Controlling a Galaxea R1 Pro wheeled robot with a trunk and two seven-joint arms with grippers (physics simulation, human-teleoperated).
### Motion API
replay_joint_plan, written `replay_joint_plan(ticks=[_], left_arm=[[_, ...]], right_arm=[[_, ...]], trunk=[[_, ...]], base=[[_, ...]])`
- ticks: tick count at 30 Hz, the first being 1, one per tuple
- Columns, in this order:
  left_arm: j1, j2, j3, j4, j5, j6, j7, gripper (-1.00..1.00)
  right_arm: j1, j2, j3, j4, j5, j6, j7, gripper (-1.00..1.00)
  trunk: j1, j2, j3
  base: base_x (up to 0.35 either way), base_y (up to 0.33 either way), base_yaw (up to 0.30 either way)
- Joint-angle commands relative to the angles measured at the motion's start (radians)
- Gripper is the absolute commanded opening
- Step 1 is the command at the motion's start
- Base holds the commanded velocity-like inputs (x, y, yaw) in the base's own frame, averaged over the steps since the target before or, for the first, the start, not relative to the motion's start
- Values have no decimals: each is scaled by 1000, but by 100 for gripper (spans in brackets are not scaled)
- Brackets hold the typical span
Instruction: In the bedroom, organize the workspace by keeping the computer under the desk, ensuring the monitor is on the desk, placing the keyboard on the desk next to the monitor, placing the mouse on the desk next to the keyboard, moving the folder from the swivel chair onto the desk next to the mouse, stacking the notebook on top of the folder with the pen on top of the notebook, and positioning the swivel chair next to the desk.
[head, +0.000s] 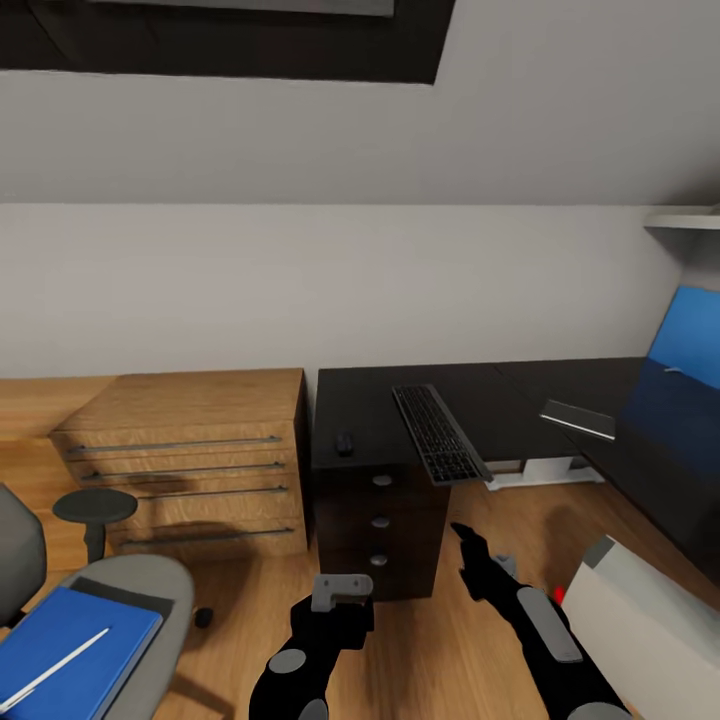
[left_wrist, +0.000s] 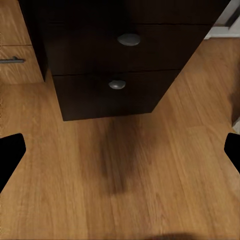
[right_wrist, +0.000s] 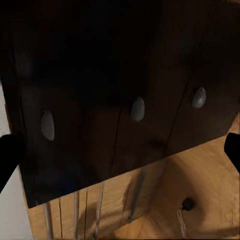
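The black L-shaped desk (head: 520, 385) stands against the wall, with its drawer unit (head: 380, 520) in front of me. The long keyboard (head: 438, 433) lies on the desk and overhangs its front edge. The small black mouse (head: 344, 443) sits to its left. At lower left is the grey swivel chair (head: 150, 585). On its seat lies a blue flat item (head: 70, 635), folder or notebook, with the white pen (head: 55, 668) on top. My left gripper (head: 340, 592) (left_wrist: 120, 155) and right gripper (head: 478, 553) (right_wrist: 120, 150) hover open before the drawers, holding nothing.
A light-wood chest (head: 190, 460) with bar handles stands left of the desk. A grey flat slab (head: 578, 418) lies on the desk's right wing, near a blue panel (head: 690, 340). A white box (head: 640, 620) sits on the wood floor at lower right.
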Motion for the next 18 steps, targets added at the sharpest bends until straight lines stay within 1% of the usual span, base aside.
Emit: replay_joint_plan(ticks=[1,2,3,4,5,6,7,8,11,13,14,18], left_arm=[[-1,0,-2,-1,10,1,10,100],[-1,0,-2,0,10,1,11,100],[-1,0,-2,0,9,1,11,100],[-1,-2,-3,7,9,1,11,100],[-1,-2,-4,13,9,1,11,100],[-1,-3,-5,23,9,1,11,100],[-1,-3,-5,28,9,1,11,100],[-1,-4,-5,37,8,1,11,100],[-1,-5,-6,47,8,1,10,100],[-1,-5,-6,52,8,1,10,100],[-1,-6,-6,56,8,1,10,100],[-1,-12,-6,68,8,1,10,100]], right_arm=[[-1,1,-4,17,5,6,-6,100],[-1,-1,-4,51,41,6,-6,100],[-1,-1,-4,66,64,6,-7,100],[-1,-4,-4,99,139,4,-7,100],[-1,-5,-4,114,181,2,-7,100],[-1,-8,-4,144,257,-6,-8,100],[-1,-9,-5,159,291,-12,-9,100],[-1,-11,-5,195,353,-34,-10,100],[-1,-15,-5,268,431,-104,-12,100],[-1,-16,-5,329,477,-182,-12,100],[-1,-17,-4,392,519,-280,-13,100],[-1,-15,-3,507,588,-517,-13,100]], trunk=[[-4,7,2],[-8,14,5],[-12,21,8],[-16,28,12],[-19,35,15],[-23,42,18],[-27,49,21],[-31,56,24],[-42,77,34],[-50,91,40],[-54,98,43],[-69,126,55]], base=[[0,0,0],[0,0,0],[0,0,0],[0,0,0],[0,0,0],[0,0,0],[0,0,0],[0,0,0],[0,0,0],[0,0,0],[0,0,0],[0,0,0]])
